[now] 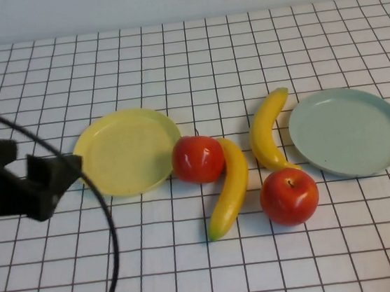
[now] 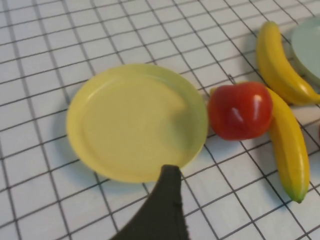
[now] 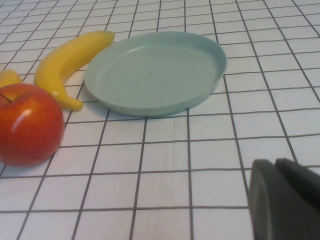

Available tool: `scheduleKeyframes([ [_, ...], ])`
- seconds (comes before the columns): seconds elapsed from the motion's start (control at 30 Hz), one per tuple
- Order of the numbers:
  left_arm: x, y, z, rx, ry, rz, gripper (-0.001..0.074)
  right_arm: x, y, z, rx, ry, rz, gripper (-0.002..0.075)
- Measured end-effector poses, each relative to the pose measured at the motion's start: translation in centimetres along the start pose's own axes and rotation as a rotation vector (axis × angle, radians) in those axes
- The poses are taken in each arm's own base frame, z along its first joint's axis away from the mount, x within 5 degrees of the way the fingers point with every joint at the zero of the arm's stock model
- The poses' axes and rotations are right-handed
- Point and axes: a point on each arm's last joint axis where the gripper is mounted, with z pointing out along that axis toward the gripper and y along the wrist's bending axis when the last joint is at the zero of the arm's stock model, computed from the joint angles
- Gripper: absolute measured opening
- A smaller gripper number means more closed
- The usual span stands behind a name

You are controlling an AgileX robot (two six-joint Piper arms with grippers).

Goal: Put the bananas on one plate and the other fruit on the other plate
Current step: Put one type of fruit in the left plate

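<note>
- Left gripper (image 1: 57,177) at left edge of the high view, just beside the yellow plate (image 1: 126,151); empty, jaws open.
- Right gripper (image 3: 285,200) out of the high view; wrist view shows it low near the blue-green plate (image 1: 348,130), jaws shut on nothing.
- Both plates bare; sorting not yet started.
- Two apples (image 1: 198,158) (image 1: 289,195) and two bananas (image 1: 229,186) (image 1: 268,129) lie centre frame, between the plates.
- Likely next: left gripper reaches for the nearer apple, which touches a banana.

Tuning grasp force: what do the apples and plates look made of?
Apples: likely hard plastic, glossy, sharp highlights. Yellow plate and blue-green plate: matte, uniform, probably plastic or melamine. Left gripper sits beside the yellow plate; right gripper near the blue-green one.
</note>
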Motion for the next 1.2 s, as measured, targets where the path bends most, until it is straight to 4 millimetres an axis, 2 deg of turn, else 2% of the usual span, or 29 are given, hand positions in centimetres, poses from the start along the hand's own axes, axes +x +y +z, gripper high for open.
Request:
scheduleKeyframes([
  [0.13,-2.0,-1.5,4.1,0.101,0.082,0.172,0.0668,0.0,0.0,0.0,0.0,0.0,0.0,-0.0016],
  [0.27,-2.8,-2.9,8.5,0.135,0.152,0.33,0.0668,0.0,0.0,0.0,0.0,0.0,0.0,-0.0016],
  [0.47,-2.8,-4.6,14.1,0.133,0.191,0.582,0.0668,0.0,0.0,0.0,0.0,0.0,0.0,-0.0016],
  [0.63,-1.8,-5.9,17.6,0.136,0.17,0.865,0.0668,0.0,0.0,0.0,0.0,0.0,0.0,-0.0016],
  [0.87,-0.3,-6.8,20.9,0.153,0.147,1.041,0.0668,0.0,0.0,0.0,0.0,0.0,0.0,-0.0016],
  [1.2,1.2,-6.8,22.6,0.184,0.187,1.128,0.0668,0.0,0.0,0.0,0.0,0.0,0.0,-0.0016],
])
